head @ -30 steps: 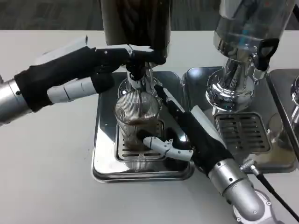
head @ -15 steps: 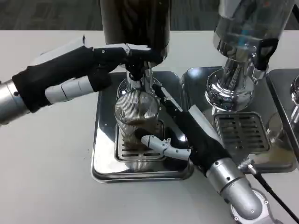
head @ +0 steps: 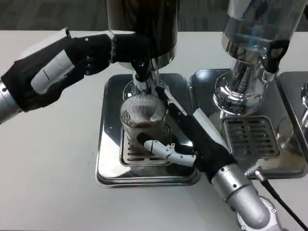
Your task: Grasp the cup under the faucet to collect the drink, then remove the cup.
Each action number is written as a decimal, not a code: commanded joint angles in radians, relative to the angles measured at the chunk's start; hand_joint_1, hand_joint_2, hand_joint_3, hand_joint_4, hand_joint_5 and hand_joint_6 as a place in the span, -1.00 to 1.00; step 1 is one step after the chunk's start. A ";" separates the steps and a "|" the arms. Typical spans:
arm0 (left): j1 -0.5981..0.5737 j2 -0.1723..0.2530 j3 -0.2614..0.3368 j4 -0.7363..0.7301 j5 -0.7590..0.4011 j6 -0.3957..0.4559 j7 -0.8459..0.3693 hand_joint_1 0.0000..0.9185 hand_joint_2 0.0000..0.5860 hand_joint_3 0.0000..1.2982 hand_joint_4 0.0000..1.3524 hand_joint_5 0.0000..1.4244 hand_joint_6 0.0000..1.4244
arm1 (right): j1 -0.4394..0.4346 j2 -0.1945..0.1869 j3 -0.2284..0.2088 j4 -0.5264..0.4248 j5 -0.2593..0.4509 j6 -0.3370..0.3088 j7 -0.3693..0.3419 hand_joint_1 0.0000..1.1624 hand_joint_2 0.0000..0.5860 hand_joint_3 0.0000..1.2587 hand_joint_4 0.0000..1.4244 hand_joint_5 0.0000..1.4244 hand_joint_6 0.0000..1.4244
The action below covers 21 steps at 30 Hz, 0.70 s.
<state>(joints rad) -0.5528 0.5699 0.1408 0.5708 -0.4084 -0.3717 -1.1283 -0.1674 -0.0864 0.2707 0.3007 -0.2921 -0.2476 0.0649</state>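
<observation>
While the right hand (head: 192, 139) wraps its fingers around a ribbed clear cup (head: 140, 118), one white finger (head: 163, 150) curls across the cup's front low down and the black fingers reach up along its right side. That cup stands upright on the slotted grate (head: 129, 153) of a shiny steel drip tray (head: 109, 144), directly under the black faucet (head: 140, 72) of a dark drink dispenser (head: 142, 26), and a shallow layer of brown drink lies in its bottom. Up at the picture's left, the left hand (head: 72, 57) is raised above the white surface (head: 48, 168), its black fingers reaching toward the dispenser body just left of the faucet; whether they press or grip anything there cannot be told, since the fingertips merge with the dark housing. Its silver forearm (head: 6, 103) enters from the left edge. To the right stands a second dispenser (head: 252, 43) with a clear tank and a chrome base, over its own steel tray (head: 288, 163) with a grate (head: 250, 137). A black cable (head: 284, 204) runs along the right forearm (head: 240, 197) toward the lower right corner.
</observation>
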 commanded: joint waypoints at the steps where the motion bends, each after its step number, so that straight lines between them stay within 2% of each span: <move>1: -0.029 -0.009 0.018 0.012 -0.022 0.031 -0.017 -1.00 -0.71 -0.61 -0.82 -0.84 -0.84 | 0.011 0.005 0.000 -0.021 0.000 -0.009 -0.011 0.06 -0.22 -1.00 -1.00 -1.00 -0.98; 12: -0.030 -0.008 0.078 -0.002 -0.052 0.071 -0.017 -1.00 -0.72 -0.60 -0.81 -0.83 -0.83 | 0.012 0.010 0.003 -0.021 -0.003 -0.008 -0.014 0.06 -0.22 -1.00 -1.00 -1.00 -0.98; 21: -0.023 -0.006 0.137 -0.005 -0.099 0.145 -0.019 -1.00 -0.72 -0.60 -0.79 -0.81 -0.81 | 0.007 0.008 0.001 -0.013 0.001 -0.019 -0.015 0.06 -0.22 -1.00 -1.00 -1.00 -0.98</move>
<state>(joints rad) -0.5645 0.5598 0.2654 0.5746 -0.5002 -0.2422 -1.1427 -0.1614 -0.0806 0.2752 0.2986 -0.2924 -0.2480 0.0611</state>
